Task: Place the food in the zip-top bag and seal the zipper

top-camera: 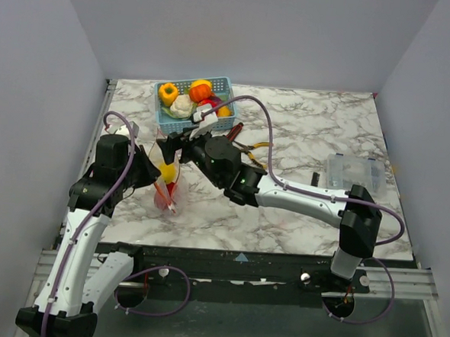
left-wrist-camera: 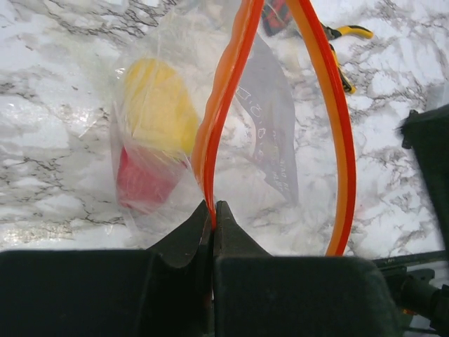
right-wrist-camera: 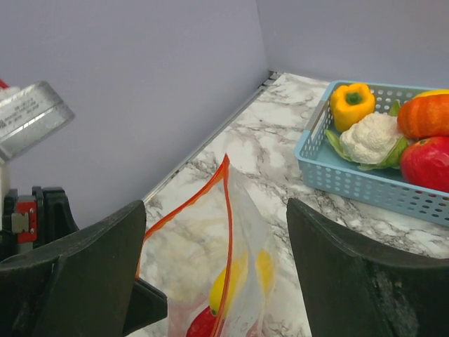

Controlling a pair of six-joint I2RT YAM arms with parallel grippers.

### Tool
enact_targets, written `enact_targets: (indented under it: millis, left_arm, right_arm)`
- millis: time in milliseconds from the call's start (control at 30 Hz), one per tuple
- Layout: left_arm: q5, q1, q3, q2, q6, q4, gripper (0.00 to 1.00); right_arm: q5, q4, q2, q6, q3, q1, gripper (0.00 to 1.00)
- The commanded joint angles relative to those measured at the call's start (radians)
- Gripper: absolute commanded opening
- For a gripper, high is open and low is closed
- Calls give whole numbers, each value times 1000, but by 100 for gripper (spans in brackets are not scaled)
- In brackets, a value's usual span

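Note:
The clear zip-top bag stands on the marble table, its mouth open. A yellow food and a red food lie inside it. My left gripper is shut on the red-orange zipper at one side of the mouth, and it also shows in the top view. My right gripper is open and empty, just above the bag's mouth, a finger on either side. From above it sits between the bag and the basket.
The blue basket at the back holds a yellow pepper, a cauliflower, an orange piece and a red one. Pliers lie right of it. A clear plastic box sits far right. The wall is close on the left.

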Motion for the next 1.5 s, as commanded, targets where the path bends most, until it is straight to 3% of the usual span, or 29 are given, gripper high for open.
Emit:
enact_targets:
  millis: [0,267,733,1133,1467]
  left_arm:
    - [-146,4,-31,-40,4,18,0]
    - [-186,4,-56,-49,27,57,0]
    - [-256,4,-105,-9,44,127,0]
    - [-277,4,-142,45,64,177,0]
    - [-287,5,-148,48,80,191,0]
  right_arm:
    - [117,-33,-38,46,72,4,83]
    - [195,-42,36,8,182,-32,83]
    - [109,-124,284,25,385,-246,83]
    - [10,-226,534,25,629,-342,96]
    - [36,-271,694,-33,745,-373,100]
